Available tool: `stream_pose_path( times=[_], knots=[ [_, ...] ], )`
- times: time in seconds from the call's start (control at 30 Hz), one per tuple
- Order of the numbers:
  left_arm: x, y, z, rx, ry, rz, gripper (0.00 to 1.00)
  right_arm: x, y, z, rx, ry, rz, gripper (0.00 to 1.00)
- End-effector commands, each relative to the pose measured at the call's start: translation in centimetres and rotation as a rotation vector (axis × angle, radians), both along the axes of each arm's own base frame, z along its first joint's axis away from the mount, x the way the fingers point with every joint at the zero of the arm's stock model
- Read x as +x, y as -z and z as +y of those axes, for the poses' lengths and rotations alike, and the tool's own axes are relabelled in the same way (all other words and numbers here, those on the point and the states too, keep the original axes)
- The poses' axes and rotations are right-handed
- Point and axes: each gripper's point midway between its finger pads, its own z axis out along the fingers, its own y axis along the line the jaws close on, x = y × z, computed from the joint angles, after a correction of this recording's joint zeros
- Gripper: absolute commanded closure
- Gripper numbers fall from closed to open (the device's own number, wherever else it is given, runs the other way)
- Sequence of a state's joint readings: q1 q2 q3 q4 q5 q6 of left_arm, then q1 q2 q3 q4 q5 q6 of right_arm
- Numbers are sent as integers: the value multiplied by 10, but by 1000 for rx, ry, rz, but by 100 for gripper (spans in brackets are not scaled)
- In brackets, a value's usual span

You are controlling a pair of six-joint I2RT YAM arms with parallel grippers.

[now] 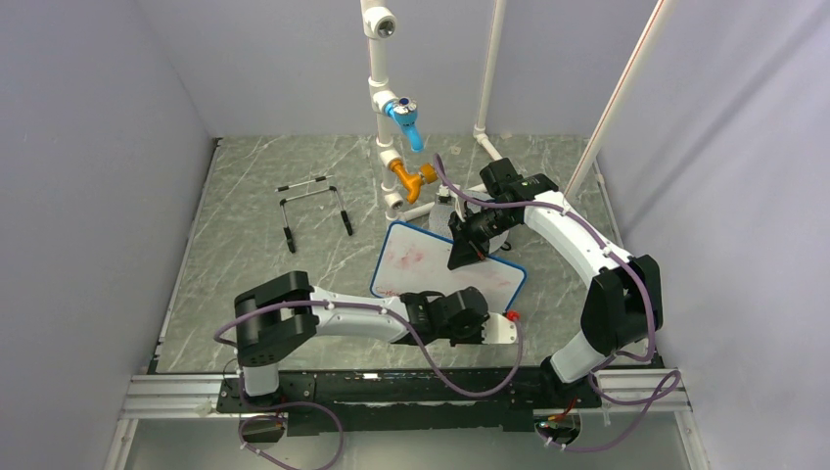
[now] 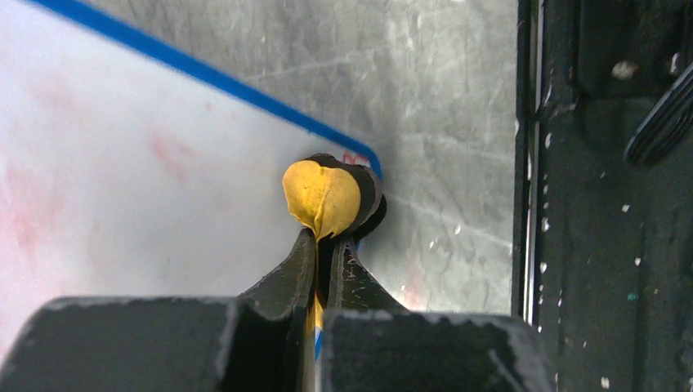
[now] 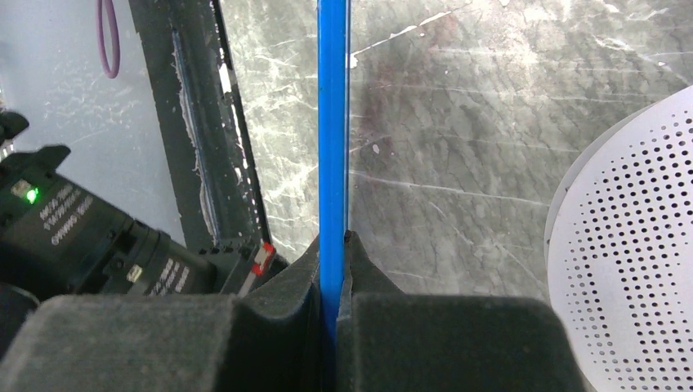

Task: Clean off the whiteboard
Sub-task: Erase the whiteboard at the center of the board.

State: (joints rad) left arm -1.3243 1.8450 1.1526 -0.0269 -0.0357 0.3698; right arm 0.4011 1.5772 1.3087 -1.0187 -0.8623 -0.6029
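The whiteboard point(image 1: 431, 269), white with a thin blue frame and faint pink smears, lies mid-table. My right gripper point(image 1: 468, 247) is shut on its far edge; in the right wrist view the blue frame point(image 3: 333, 122) runs straight up from between the fingers of the right gripper point(image 3: 333, 245). My left gripper point(image 2: 327, 245) is shut on a small yellow pad with black backing point(image 2: 323, 196). The pad sits at the board's rounded corner point(image 2: 364, 151), beside the smeared white surface point(image 2: 122, 180). In the top view the left gripper point(image 1: 504, 325) is at the board's near right corner.
A grey perforated disc point(image 3: 629, 245) lies to the right of the held edge. White pipes with a blue valve point(image 1: 403, 116) and an orange valve point(image 1: 411, 176) stand behind the board. A wire stand point(image 1: 313, 208) sits at the back left. A black rail point(image 2: 605, 204) borders the near edge.
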Motion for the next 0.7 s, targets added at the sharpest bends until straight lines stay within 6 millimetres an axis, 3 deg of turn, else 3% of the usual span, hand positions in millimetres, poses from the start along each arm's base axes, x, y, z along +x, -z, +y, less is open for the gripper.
stream_pose_path(
  times=[0.0, 0.3, 0.37, 0.47, 0.67],
  knots=[
    [60, 3, 52, 58, -203, -82, 100, -26, 0, 10, 54, -66, 99, 100],
    [79, -4, 93, 62, -298, -106, 100, -25, 1, 10, 52, -65, 100, 100],
    [81, -14, 100, 26, -317, -101, 100, -25, 1, 10, 52, -65, 99, 100],
    [79, -29, 104, -31, -323, -81, 100, -25, 2, 10, 49, -65, 99, 100],
    [68, -66, 86, -206, -289, -22, 100, -25, 2, 10, 46, -62, 101, 100]
  ],
)
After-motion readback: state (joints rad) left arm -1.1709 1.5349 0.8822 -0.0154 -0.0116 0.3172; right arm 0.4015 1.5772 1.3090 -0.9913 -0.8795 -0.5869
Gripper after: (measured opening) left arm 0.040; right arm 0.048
